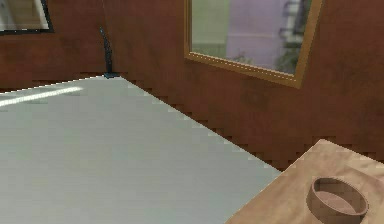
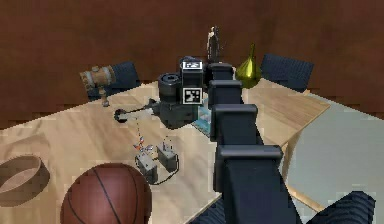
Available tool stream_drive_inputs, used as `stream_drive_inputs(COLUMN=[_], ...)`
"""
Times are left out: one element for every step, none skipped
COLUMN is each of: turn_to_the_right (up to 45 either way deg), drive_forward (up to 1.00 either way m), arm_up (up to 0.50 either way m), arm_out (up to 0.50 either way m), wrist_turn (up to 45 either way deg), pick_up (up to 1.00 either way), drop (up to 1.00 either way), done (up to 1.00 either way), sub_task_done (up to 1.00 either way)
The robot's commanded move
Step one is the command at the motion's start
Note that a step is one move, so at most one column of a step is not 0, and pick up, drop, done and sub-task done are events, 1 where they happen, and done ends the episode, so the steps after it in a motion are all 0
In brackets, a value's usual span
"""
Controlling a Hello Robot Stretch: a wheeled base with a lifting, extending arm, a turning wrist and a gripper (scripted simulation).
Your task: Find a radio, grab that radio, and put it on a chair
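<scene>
A grey floor (image 1: 120,150) spreads from the centre out to 9 o'clock, meeting reddish-brown walls (image 1: 150,55). At 1 o'clock a wood-framed mirror (image 1: 250,35) hangs on the wall, and a second frame (image 1: 22,15) shows at 10 o'clock. A thin dark rod (image 1: 106,50) stands in the corner at 11 o'clock. At 4 o'clock a light wooden table (image 1: 295,195) carries a low round wooden ring (image 1: 337,198).
</scene>
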Motion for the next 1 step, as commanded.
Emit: stream_drive_inputs(turn_to_the_right=[0.0], drive_forward=[0.00], arm_up=[-0.28], arm_out=[0.00], wrist_turn=[0.0], pick_up=[0.00], drop=[0.00], done=[0.00], sub_task_done=[0.00])
